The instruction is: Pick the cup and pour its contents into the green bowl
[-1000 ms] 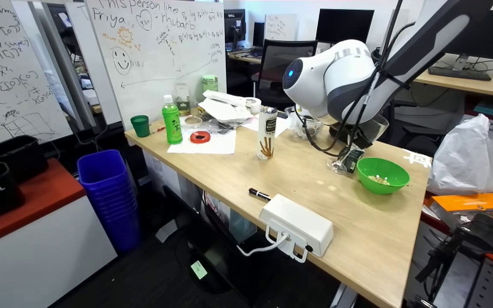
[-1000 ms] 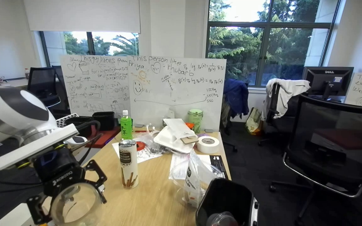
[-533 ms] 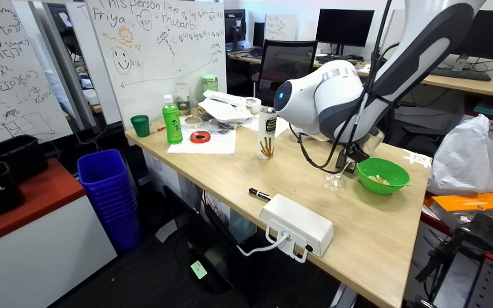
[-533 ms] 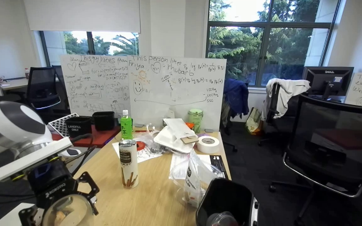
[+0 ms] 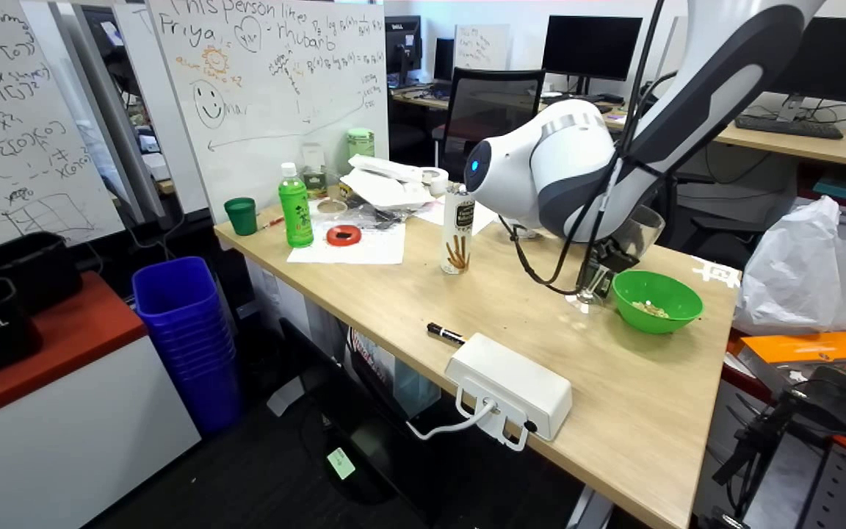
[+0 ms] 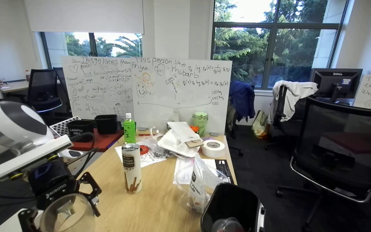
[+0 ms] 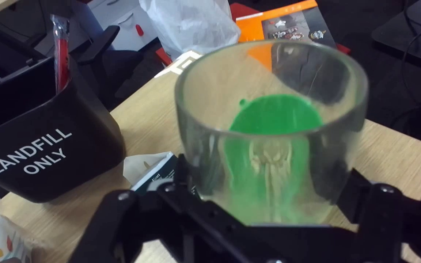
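Found the cup [image 7: 272,146] held between the two fingers [image 7: 355,199] of the gripper [image 7: 269,190] — spread only to the cup's own width and pressed against opposite sides. Noted as clear-walled, and tilted in both exterior views. Located close to the bowl [image 5: 676,290]; cannot tell the gap between cup and bowl from these angles. Recorded the bowl as upright on the table [image 5: 393,294], with small pale pieces [image 5: 649,309] at the bottom, and partly visible through the cup in the wrist view. Logged a black bin [image 7: 82,153] marked LANDFILL ONLY in the wrist view, with a small carton [image 7: 159,171] just beside it. Observed further along the table in an exterior view: an upright tube [image 5: 457,229], a green bottle [image 5: 295,209] with a white cap, a red lid [image 5: 344,235] on paper [image 5: 371,253] and a dark green tumbler [image 5: 241,215]. Also listed — a marker [image 5: 445,333] just beside a white box [image 5: 509,375] at the table's edge.
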